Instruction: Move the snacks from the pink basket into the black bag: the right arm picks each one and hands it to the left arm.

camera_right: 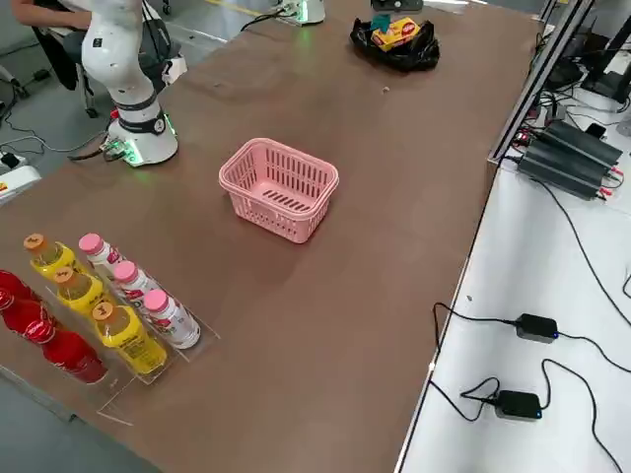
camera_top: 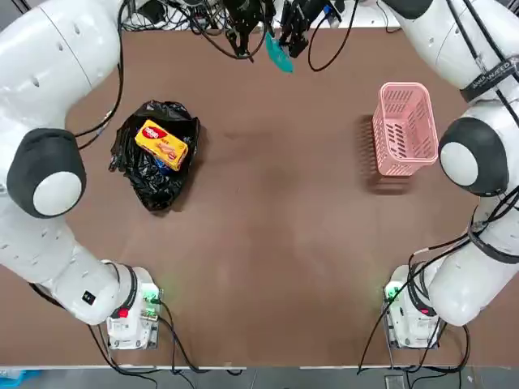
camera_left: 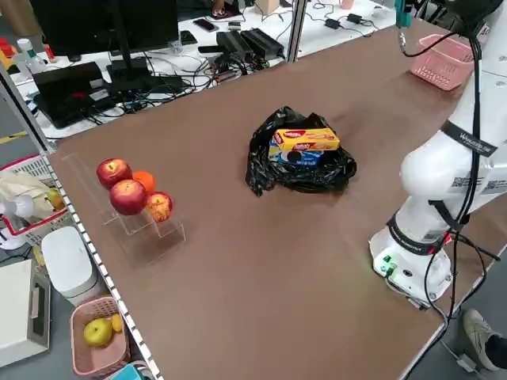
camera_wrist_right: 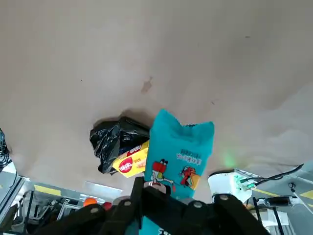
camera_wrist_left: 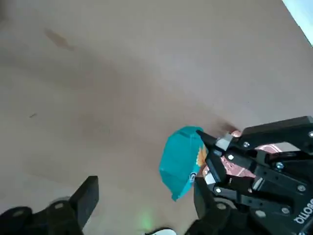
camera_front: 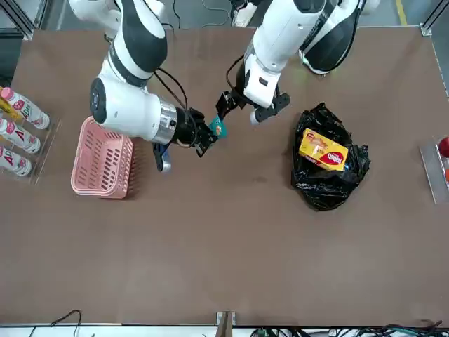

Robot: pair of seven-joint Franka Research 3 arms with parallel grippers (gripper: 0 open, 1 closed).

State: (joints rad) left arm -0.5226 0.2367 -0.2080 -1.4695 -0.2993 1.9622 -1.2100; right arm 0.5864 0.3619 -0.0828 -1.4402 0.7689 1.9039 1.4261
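My right gripper (camera_front: pixel 208 133) is shut on the small teal snack (camera_front: pixel 219 127), held in the air over the table's far middle. The teal snack (camera_wrist_right: pixel 178 156) hangs below that gripper's fingers (camera_wrist_right: pixel 146 193). My left gripper (camera_front: pixel 247 111) hovers right beside it, open, and the teal snack (camera_wrist_left: pixel 181 161) sits just beyond its spread fingers (camera_wrist_left: pixel 85 196), untouched. The black bag (camera_top: pixel 154 154) lies on the robot's left, with a yellow snack (camera_top: pixel 162 144) on top and a blue snack (camera_left: pixel 297 156) under it. The pink basket (camera_top: pixel 403 130) stands on the robot's right with no snack showing in it.
White bottles with red lettering (camera_front: pixel 19 133) line the table edge beyond the basket, next to yellow and red bottles (camera_right: pixel 99 315). Red and orange fruits (camera_left: pixel 131 190) sit on a clear stand past the bag. Cables (camera_top: pixel 203 20) hang at the far edge.
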